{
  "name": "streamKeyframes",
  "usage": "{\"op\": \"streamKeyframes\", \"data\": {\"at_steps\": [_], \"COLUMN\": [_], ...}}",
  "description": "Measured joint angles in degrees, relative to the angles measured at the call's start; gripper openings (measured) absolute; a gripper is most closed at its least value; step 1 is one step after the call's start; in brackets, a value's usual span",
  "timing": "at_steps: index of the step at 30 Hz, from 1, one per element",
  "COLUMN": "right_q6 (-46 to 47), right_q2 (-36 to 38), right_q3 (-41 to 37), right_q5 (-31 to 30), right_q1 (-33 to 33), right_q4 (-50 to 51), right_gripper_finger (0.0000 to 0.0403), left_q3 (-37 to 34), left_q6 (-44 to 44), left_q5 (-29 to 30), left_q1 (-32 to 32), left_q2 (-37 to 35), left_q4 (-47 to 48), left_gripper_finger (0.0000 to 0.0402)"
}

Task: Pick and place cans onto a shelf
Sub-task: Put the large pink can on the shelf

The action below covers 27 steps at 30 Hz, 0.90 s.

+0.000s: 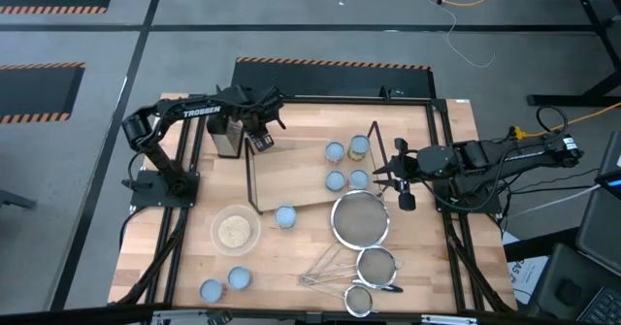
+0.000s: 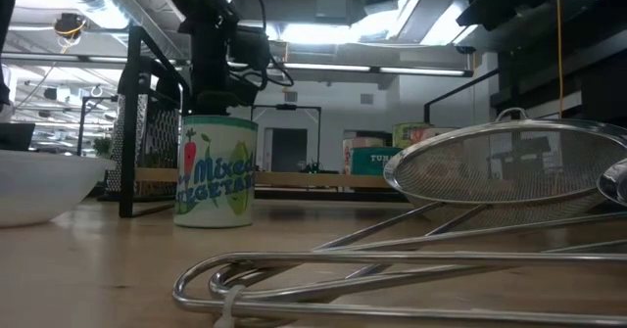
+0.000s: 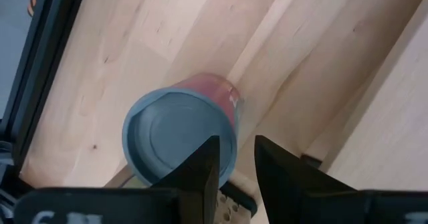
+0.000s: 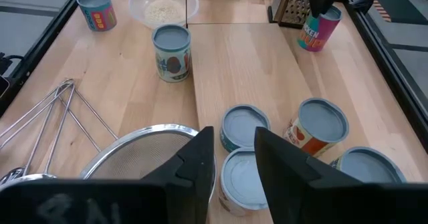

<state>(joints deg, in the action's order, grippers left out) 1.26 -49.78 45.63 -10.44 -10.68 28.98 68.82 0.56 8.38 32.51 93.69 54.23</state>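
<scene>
Left end effector point(image 3: 234, 167): open around the rim of a red-labelled can point(image 3: 167, 134), not yet gripping it. The gripper looks off-centre, since one finger point(image 3: 200, 170) lies across the lid. The can stands upright. It stands on the table behind the left end of the shelf point(image 1: 291, 170), just beside the grater point(image 1: 228, 136).

Right end effector point(image 4: 234, 164): fingers slightly spread and empty, waiting over the right end of the shelf above the four cans point(image 1: 335, 151) already placed there.

Also off the shelf:
- one can point(image 1: 284, 216) on the table at the shelf's near edge
- two cans point(image 1: 238, 278) at the near left corner

Risks as I judge them:
- **Tipping on release.** If I later let go while the can leans, it lands on its bottom edge and may topple. It could then roll along the board toward the placed group, or off the end.
- **Slipping in the grip.** A hold this close to the rim would leave little margin, so a quick wrist move with the can could let it swing or drop.
- **Grater and wire frame.** Both stand close on that side. A sideways correction could knock the can or my fingers against them.
- **Right arm.** It hangs low over the four cans, so any drift down or sideways would nudge them.
</scene>
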Motion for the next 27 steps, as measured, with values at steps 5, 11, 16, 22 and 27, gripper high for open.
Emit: {"op": "streamKeyframes", "data": {"at_steps": [5,11,16,22,27], "right_q6": [0.0,0.0,0.0,-0.2,-0.1], "right_q2": [0.0,0.0,0.0,0.0,0.0], "right_q3": [0.0,0.0,0.0,0.0,0.0], "right_q5": [0.0,0.0,0.0,0.0,0.0], "right_q1": [0.0,0.0,0.0,0.0,0.0], "right_q4": [0.0,0.0,0.0,0.0,0.0], "right_gripper_finger": [0.0113,0.0113,0.0113,0.0113,0.0113], "left_q3": [0.0,0.0,-2.2,-3.2,-3.2], "left_q6": [0.6,1.1,1.1,1.1,1.1], "left_q5": [0.0,0.1,0.7,3.2,3.8], "left_q1": [0.0,0.0,0.0,-0.1,-0.1], "left_q2": [0.0,0.5,0.8,0.6,0.7], "left_q4": [0.0,0.0,-1.5,-2.1,-2.9], "left_gripper_finger": [0.0087,0.0087,0.0087,0.0080,0.0038]}}
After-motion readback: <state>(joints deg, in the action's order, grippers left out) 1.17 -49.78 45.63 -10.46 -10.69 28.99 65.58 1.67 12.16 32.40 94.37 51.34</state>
